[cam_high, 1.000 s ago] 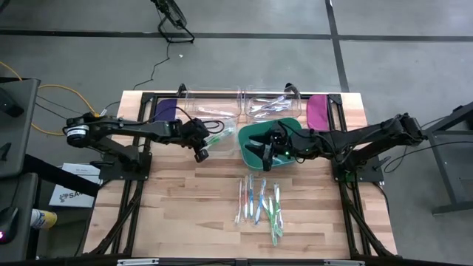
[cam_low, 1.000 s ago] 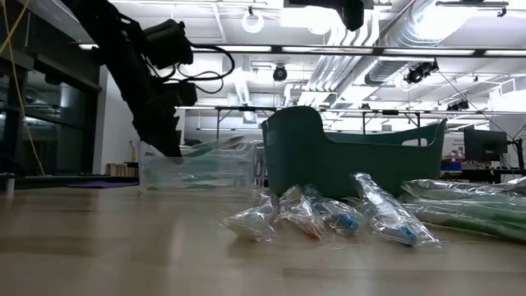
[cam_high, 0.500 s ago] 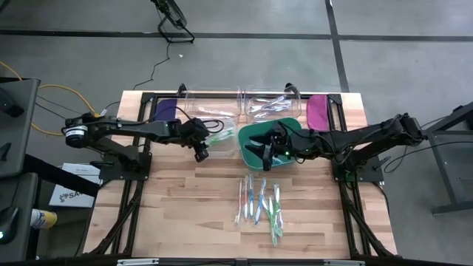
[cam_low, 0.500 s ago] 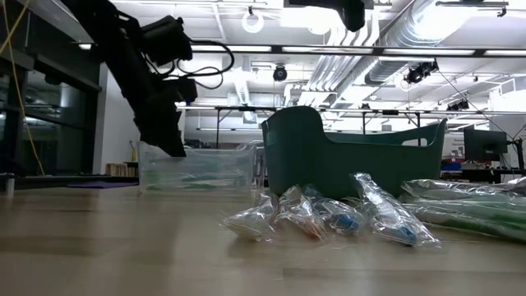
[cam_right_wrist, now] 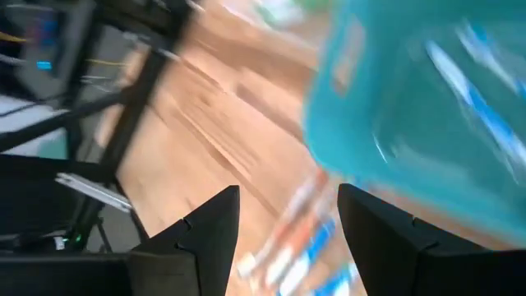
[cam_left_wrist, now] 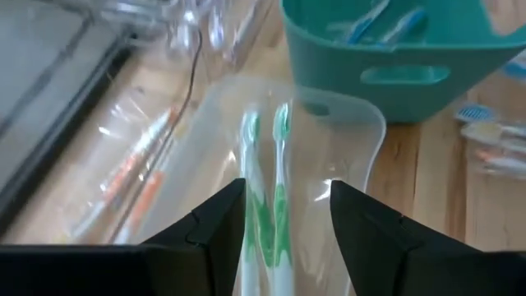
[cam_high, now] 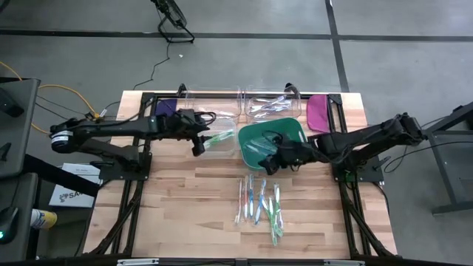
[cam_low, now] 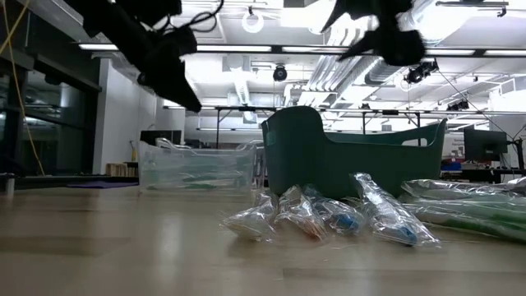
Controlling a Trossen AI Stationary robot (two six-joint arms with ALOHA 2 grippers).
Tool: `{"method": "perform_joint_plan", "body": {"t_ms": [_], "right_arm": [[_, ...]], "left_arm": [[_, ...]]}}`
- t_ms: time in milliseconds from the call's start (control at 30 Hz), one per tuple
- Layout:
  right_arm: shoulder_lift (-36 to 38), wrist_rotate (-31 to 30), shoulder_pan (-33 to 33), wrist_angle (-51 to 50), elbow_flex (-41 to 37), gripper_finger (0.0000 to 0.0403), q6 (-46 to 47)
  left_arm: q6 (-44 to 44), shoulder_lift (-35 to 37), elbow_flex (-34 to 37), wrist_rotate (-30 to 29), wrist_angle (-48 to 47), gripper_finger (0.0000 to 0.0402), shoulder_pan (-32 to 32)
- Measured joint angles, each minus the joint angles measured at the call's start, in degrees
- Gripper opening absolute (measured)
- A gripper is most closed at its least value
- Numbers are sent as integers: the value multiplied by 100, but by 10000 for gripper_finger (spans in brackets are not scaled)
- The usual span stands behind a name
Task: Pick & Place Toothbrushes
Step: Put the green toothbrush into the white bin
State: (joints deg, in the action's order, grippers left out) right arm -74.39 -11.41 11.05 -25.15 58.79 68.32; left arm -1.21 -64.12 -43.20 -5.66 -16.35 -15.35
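From above, the wooden tabletop (cam_high: 185,192) is seen with a green basket (cam_high: 284,131) near the middle. A clear tray (cam_high: 216,139) sits just beside the basket, at its 9 o'clock, and two green toothbrushes (cam_high: 216,137) lie in it. The left claw (cam_high: 196,145) hangs over the near end of that tray. A row of wrapped toothbrushes (cam_high: 259,203) lies on the wood at the basket's 6 o'clock. The right claw (cam_high: 269,163) is held between the basket and that row.

From tabletop height, the wrapped toothbrushes (cam_low: 329,215) are seen lying in front of the basket (cam_low: 353,160). The clear tray (cam_low: 196,169) stands at the basket's 9 o'clock. Both arms are up high, away from the wood.

In the left wrist view, the left claw (cam_left_wrist: 286,193) is spread apart and nothing is held in it. The two green toothbrushes (cam_left_wrist: 265,177) rest side by side in the clear tray (cam_left_wrist: 357,136) right ahead of it.

In the right wrist view, the right claw (cam_right_wrist: 288,205) is spread wide and empty, with wrapped toothbrushes (cam_right_wrist: 292,242) below it.

It looks like a drop into the tray is done. Next, a wrapped toothbrush probably needs to be picked: the right claw should be lowered over one brush only and closed on its thin middle.
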Motion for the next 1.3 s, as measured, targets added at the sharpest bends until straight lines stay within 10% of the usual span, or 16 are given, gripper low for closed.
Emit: {"method": "perform_joint_plan", "body": {"t_ms": [700, 1300], "right_arm": [[-1310, 310, 1344, -1081, 0, 201, 3356], [-2461, 1150, 1335, -1129, 0, 183, 3697]], "left_arm": [[-199, 332, -81, -100, 26, 170, 0], [-217, 332, -80, -100, -32, 170, 0]]}}
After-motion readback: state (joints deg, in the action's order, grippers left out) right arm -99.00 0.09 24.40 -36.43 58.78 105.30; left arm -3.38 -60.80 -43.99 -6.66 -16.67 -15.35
